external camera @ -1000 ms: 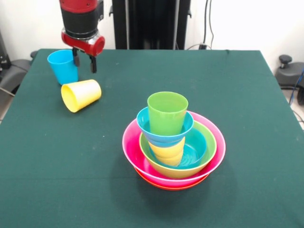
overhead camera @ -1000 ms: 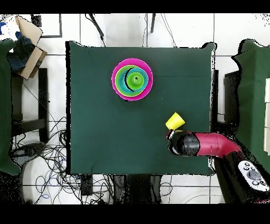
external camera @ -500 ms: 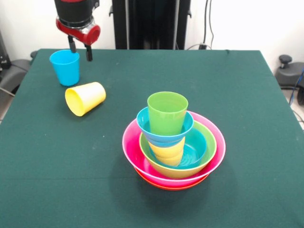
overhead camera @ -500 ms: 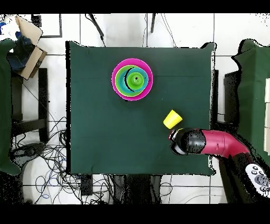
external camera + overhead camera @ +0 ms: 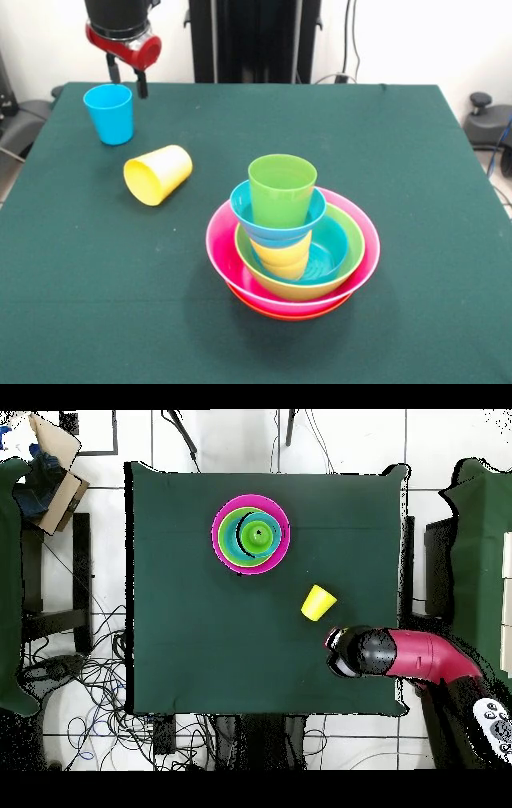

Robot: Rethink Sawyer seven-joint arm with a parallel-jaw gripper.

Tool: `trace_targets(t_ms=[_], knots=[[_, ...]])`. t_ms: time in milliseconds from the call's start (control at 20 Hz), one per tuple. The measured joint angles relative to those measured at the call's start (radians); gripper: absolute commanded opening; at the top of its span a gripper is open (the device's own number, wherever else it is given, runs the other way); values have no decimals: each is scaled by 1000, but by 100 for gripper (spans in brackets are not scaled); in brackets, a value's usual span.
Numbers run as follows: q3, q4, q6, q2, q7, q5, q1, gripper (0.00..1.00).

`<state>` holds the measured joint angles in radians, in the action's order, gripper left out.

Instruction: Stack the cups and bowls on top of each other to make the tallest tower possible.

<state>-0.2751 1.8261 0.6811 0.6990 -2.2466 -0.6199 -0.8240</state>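
The tower (image 5: pixel 292 240) stands mid-table: an orange bowl under a large pink bowl (image 5: pixel 220 256), a lime green bowl (image 5: pixel 340 268), a yellow-orange cup, a blue bowl (image 5: pixel 244 210) and a green cup (image 5: pixel 282 190) on top. It also shows in the overhead view (image 5: pixel 251 534). A yellow cup (image 5: pixel 158 174) lies on its side, apart from the tower (image 5: pixel 318 602). A light blue cup (image 5: pixel 110 113) stands upright at the far left. My gripper (image 5: pixel 126 77) hangs open and empty just above and behind the blue cup.
The green table (image 5: pixel 416 160) has its edges close to the blue cup at the far left corner. A black pedestal (image 5: pixel 254 40) stands behind the table. The arm (image 5: pixel 400 654) covers the blue cup in the overhead view.
The gripper rose and drew back from the blue cup, leaving it upright. The yellow cup rolled on its side toward the tower.
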Motion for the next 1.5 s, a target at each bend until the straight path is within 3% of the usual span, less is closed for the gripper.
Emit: trace_targets(t_ms=[350,1000,1500], knots=[[0,0,-5,-15,0,0,-7,100],[2,-1,-137,-113,0,-26,-6,100],[25,-2,-150,-138,0,-87,25,100]])
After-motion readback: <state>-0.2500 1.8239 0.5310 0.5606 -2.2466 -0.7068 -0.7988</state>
